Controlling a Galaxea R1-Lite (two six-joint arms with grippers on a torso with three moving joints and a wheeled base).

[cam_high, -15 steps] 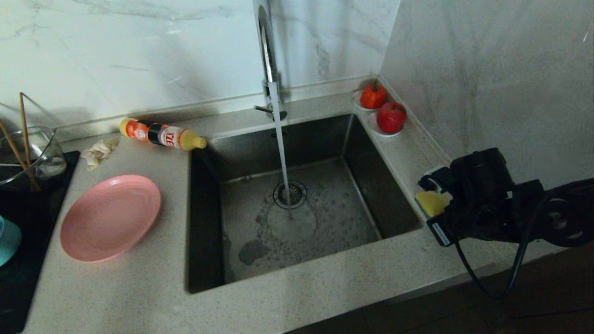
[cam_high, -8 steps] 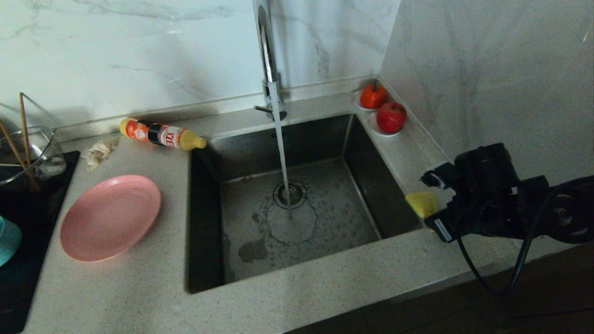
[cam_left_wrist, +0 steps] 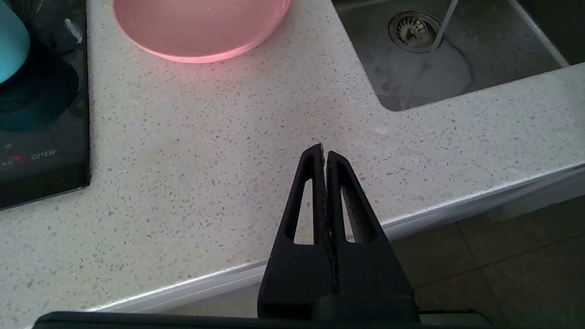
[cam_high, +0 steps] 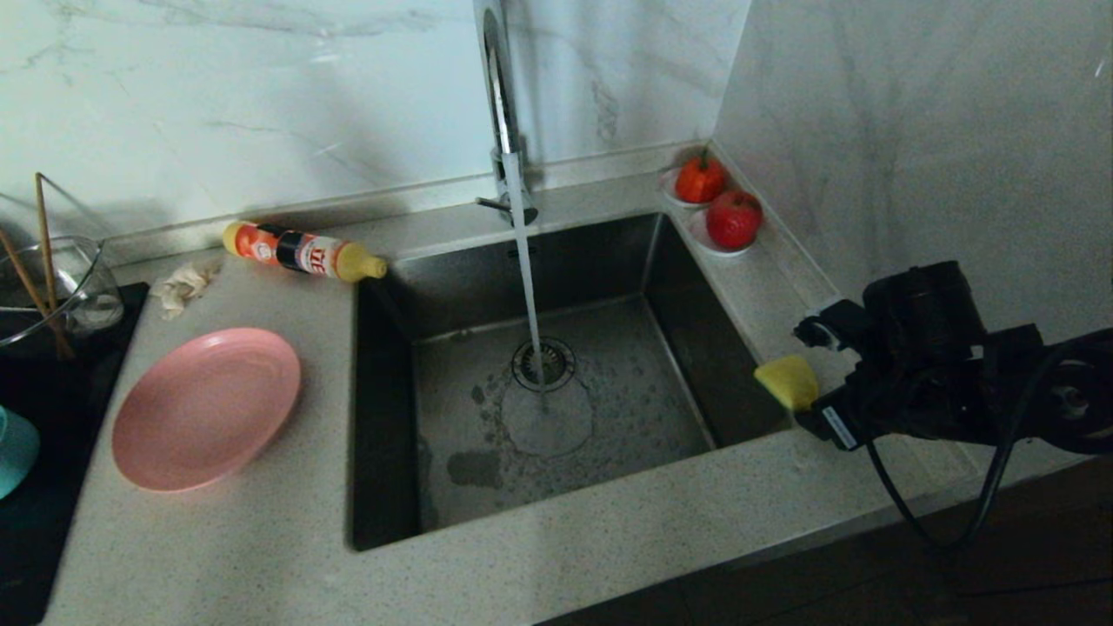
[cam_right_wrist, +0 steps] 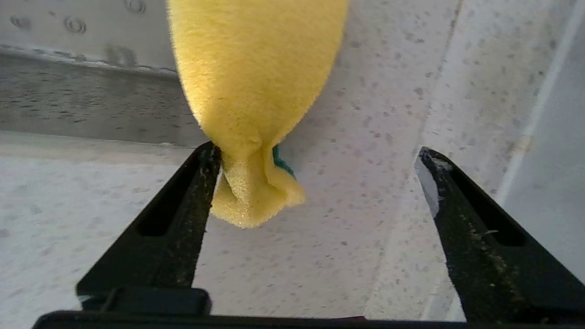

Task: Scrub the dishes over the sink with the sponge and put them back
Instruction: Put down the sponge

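The yellow sponge (cam_high: 787, 381) lies on the counter at the right rim of the sink (cam_high: 609, 409), pinched out of shape at its near end. My right gripper (cam_high: 817, 378) stands open right behind it. In the right wrist view the sponge (cam_right_wrist: 256, 91) leans against one fingertip (cam_right_wrist: 208, 160), and the other finger is far off it; the right gripper (cam_right_wrist: 317, 150) holds nothing. The pink plate (cam_high: 207, 407) sits on the counter left of the sink, with the teal bowl (cam_high: 13, 448) at the far left edge. My left gripper (cam_left_wrist: 324, 153) hangs shut over the counter's front edge.
Water runs from the chrome tap (cam_high: 500, 104) onto the drain (cam_high: 543, 363). A detergent bottle (cam_high: 300, 250) and a beige rag (cam_high: 184, 285) lie behind the plate. A glass cup with chopsticks (cam_high: 61, 287) stands on the black cooktop. Red fruits on saucers (cam_high: 733, 219) sit by the right wall.
My right gripper has opened and let go of the sponge, which now lies at the sink's right rim. The gripper has drawn back slightly to the right. The left arm has not moved.
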